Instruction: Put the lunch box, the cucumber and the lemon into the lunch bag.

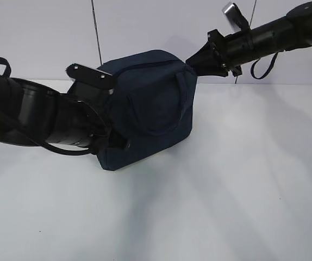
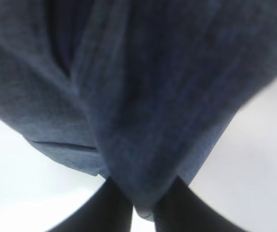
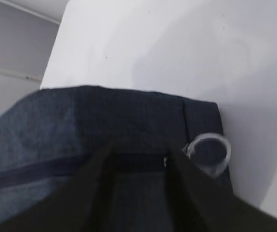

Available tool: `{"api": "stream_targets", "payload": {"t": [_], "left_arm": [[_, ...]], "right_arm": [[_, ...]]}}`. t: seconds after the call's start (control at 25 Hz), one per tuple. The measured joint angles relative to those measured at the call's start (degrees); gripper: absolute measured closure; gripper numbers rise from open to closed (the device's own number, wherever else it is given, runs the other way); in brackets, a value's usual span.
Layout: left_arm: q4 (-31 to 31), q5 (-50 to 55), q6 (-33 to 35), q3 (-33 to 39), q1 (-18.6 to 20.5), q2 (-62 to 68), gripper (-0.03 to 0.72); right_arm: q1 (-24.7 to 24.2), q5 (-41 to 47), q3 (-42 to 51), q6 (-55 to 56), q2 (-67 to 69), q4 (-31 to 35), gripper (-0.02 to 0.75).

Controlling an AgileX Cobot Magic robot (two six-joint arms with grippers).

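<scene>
Matt navy cloth lunch bag [image 1: 150,109], smooth white table [image 1: 226,206]

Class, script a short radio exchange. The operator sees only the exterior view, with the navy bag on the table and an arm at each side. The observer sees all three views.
Operator: The left arm blocks my view. Is it on the bag?
Observer: Yes. A fold of the lunch bag sits between the left gripper fingers.
Operator: And the right one?
Observer: The right gripper hovers over the zipper, jaws apart, holding nothing.
Operator: Where is the pull?
Observer: The metal ring pull lies just outside one finger, near the bag's corner, ungripped.
</scene>
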Motion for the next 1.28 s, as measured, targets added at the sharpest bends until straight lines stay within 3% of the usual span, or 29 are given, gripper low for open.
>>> {"api": "stream_targets", "payload": {"t": [0.08, 0.2, 0.32, 0.64, 0.8, 1.08, 1.28], "left_arm": [[-0.09, 1.32, -0.15, 0.00, 0.00, -0.67, 0.465], [-0.09, 2.41, -1.86, 0.00, 0.00, -2.71, 0.293], [-0.09, 2.55, -3.00, 0.10, 0.00, -4.96, 0.223], [-0.09, 3.91, -6.15, 3.14, 0.14, -12.68, 0.202], [-0.09, 5.69, -6.64, 3.63, 2.02, -16.25, 0.201], [0.02, 13.92, -6.91, 3.63, 9.78, -20.53, 0.215], [2.50, 23.70, -7.04, 3.63, 16.95, -20.87, 0.216]], "right_arm": [[0.00, 0.89, -0.37, 0.11, 0.00, -1.68, 0.354], [0.00, 1.39, -0.37, 0.45, 0.00, -3.67, 0.316], [0.00, 1.75, -0.37, 1.18, 0.00, -5.59, 0.305], [0.00, 2.05, -0.37, 1.83, -4.51, -11.16, 0.304], [0.00, 2.38, -0.37, 1.48, -8.98, -16.07, 0.304], [0.00, 3.00, -0.37, 1.58, -17.02, -20.17, 0.307], [0.11, 3.46, -0.37, 1.58, -21.94, -21.34, 0.351]]}}
